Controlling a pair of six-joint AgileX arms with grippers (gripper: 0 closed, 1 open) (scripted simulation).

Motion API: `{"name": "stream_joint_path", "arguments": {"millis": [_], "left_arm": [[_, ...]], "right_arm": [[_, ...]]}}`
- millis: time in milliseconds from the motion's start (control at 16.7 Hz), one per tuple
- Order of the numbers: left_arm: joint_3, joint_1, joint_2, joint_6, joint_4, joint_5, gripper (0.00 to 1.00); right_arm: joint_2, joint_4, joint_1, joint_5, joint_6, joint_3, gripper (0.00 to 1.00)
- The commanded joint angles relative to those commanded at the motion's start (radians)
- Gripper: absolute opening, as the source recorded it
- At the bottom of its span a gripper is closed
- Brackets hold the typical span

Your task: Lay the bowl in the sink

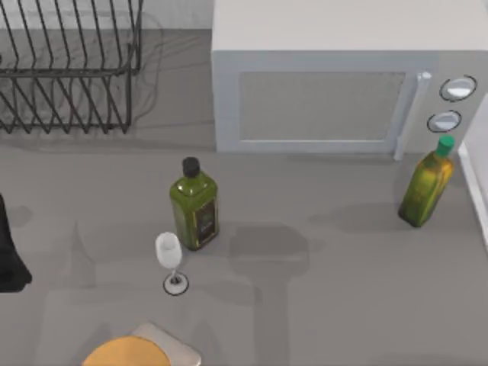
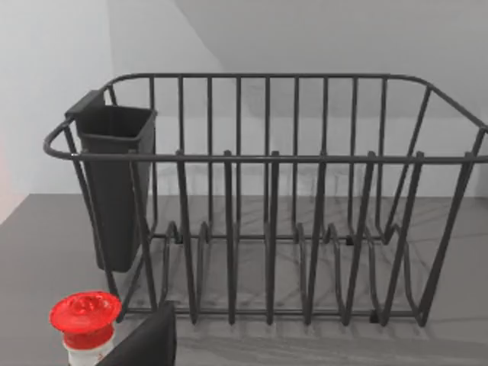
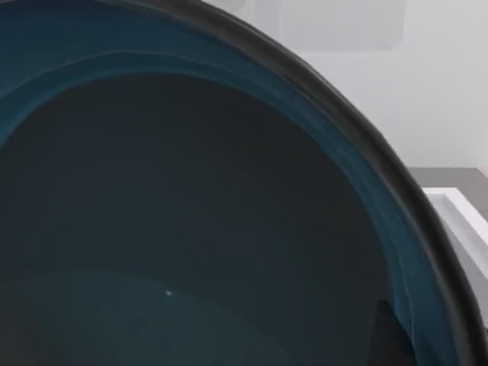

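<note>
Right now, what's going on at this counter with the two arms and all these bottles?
The right wrist view looks closely into a wide, deep bowl with a glossy blue inside, so the right arm appears to be handling it. In the top view a dark green square bottle, a clear wine glass, an olive green bottle with a green cap and a grey microwave sit on the counter. The left wrist camera faces a black wire dish rack.

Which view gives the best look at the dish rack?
The left wrist view: the dish rack stands whole and face-on, wires, slots and dark cutlery cup all visible. The top view catches part of it at the table's far left corner.
</note>
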Motion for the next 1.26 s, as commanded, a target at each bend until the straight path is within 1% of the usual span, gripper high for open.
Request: {"name": "stream_joint_path", "arguments": {"millis": [120,900,960,1260], "left_arm": [[0.0,0.0,0.0,0.0,0.0,0.0,1.0],[0.0,0.0,0.0,0.0,0.0,0.0,1.0],[0.0,0.0,0.0,0.0,0.0,0.0,1.0],[0.0,0.0,0.0,0.0,0.0,0.0,1.0]], "right_arm": [[0.0,0.0,0.0,0.0,0.0,0.0,0.0],[0.0,0.0,0.0,0.0,0.0,0.0,0.98],[0.0,0.0,0.0,0.0,0.0,0.0,1.0],[0.0,0.0,0.0,0.0,0.0,0.0,1.0]]}}
